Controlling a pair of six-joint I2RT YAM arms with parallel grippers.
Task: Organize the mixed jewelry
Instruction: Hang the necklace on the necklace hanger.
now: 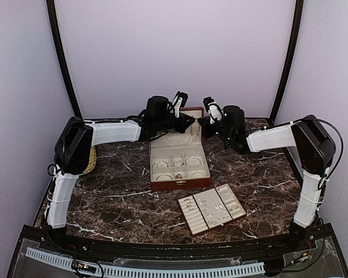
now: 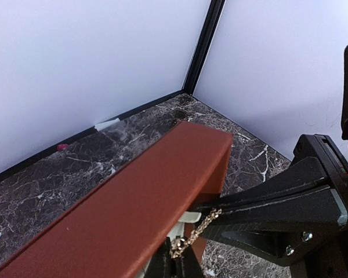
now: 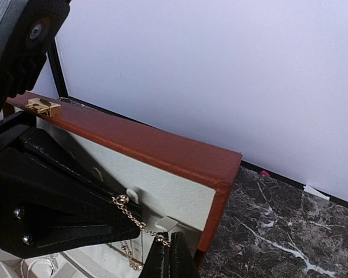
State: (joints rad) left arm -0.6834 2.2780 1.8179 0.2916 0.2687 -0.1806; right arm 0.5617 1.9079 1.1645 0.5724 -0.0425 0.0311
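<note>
Your left pincer (image 2: pixel 175 259) is pinched narrow on a thin gold chain (image 2: pixel 197 229), with links bunched at its tips. Your right pincer (image 3: pixel 167 250) is closed just as tightly on the same chain a little way along, so a short run of links stretches at a slant between the two. You have both up at the raised lid (image 3: pixel 156 147) of the red-brown wooden box (image 1: pixel 180 184), close against its cream lining. A small cream hook (image 3: pixel 133 194) sits just beside the chain's upper end, but you cannot tell from these views whether the chain is caught on it. More chain hangs down beside the right fingers, inside the box. The mixed jewelry (image 1: pixel 211 205), tiny silvery pieces, lies on the cream slotted tray (image 1: pixel 189 223). That tray rests on the marble table (image 1: pixel 116 197) just in front of the box, at an angle to it. Pale rings also show in the box's compartments.
</note>
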